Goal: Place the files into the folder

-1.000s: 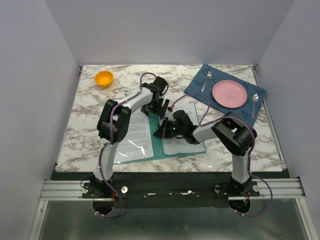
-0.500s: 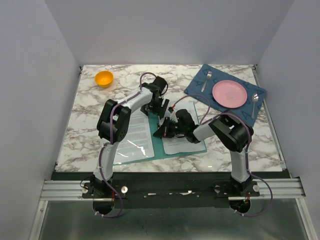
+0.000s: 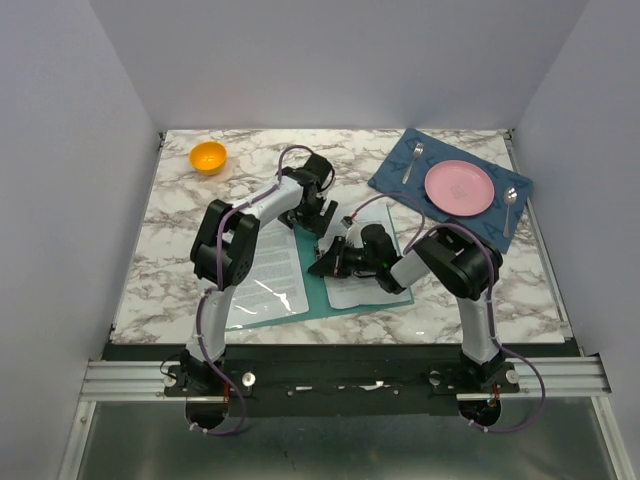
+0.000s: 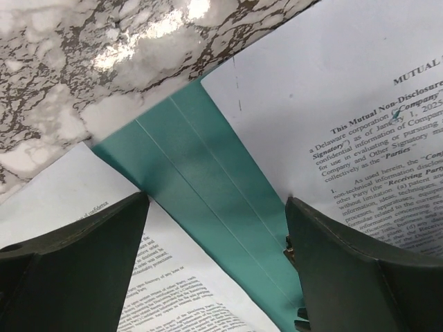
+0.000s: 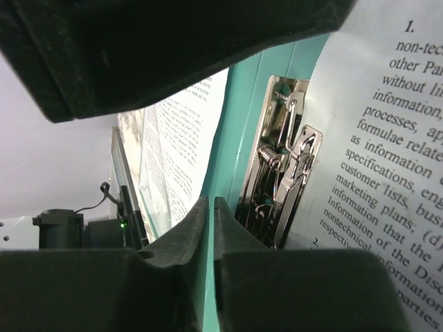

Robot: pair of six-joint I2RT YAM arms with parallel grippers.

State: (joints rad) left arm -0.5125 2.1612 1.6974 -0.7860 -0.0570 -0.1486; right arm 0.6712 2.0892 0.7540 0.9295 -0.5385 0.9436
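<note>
Lying open at 6 o'clock on the white marble table (image 3: 175, 235), the thin teal-green folder (image 4: 208, 180) bore white printed paper files (image 3: 270, 272), left gripper (image 4: 216, 202) stood wide apart over its spine, right gripper (image 5: 208, 205) was barely parted.

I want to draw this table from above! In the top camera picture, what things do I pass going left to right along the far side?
Orange bowl → fork → pink plate → spoon.
</note>
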